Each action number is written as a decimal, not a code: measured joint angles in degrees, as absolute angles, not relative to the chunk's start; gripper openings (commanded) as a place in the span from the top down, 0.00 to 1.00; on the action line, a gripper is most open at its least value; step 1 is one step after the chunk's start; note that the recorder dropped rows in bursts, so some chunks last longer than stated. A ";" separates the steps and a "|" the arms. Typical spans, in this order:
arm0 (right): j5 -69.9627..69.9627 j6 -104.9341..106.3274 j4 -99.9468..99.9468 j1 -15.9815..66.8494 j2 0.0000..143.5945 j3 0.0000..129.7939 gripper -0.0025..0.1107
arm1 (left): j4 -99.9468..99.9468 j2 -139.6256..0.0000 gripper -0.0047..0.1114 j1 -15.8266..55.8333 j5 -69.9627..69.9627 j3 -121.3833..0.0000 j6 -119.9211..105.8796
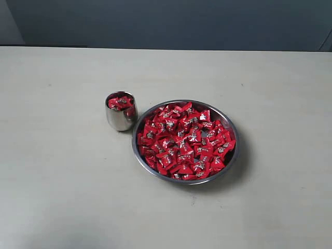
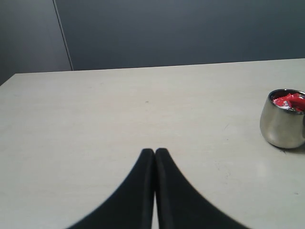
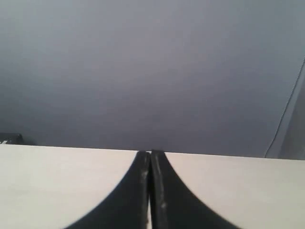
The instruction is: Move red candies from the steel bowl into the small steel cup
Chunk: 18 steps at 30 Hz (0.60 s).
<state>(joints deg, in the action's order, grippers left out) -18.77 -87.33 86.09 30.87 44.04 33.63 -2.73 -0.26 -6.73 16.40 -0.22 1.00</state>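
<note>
Red candies [image 1: 184, 140]: bulk heaped in steel bowl [image 1: 233, 155], approx ctr of table [image 1: 62, 207], nearer right edge. Some also in small steel cup [image 1: 120, 120], upright, just beside bowl on far-left side. Left gripper [image 2: 155, 151]: jaws closed, empty, above table. Right gripper [image 3: 150, 153]: jaws closed, empty.

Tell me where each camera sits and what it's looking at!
Exterior view: up high, looking down at the pale table, the wide shiny steel bowl of red-wrapped candies and the small shiny steel cup; no robot shows.
Left wrist view: low over the table, facing a dark wall; shut black left gripper shows.
Right wrist view: low, facing a grey wall; shut black right gripper shows.
Shared: exterior and left wrist both see the cup holding candies.
</note>
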 measured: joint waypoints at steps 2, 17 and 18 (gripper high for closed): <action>-13.31 -86.34 86.22 27.26 42.04 31.93 0.99 | -2.73 -0.26 0.96 -6.73 16.40 -0.22 1.00; 3.31 -85.60 86.45 5.22 19.56 13.50 0.99 | -2.73 -0.26 0.96 -6.73 16.40 -0.22 1.00; 3.31 -85.60 86.45 4.77 17.68 12.29 0.99 | -2.73 -0.26 0.96 -6.73 16.40 -0.22 1.00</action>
<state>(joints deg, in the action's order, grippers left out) 3.31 -85.60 86.45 4.77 17.68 12.29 -2.73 -0.26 -6.73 16.40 -0.22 1.00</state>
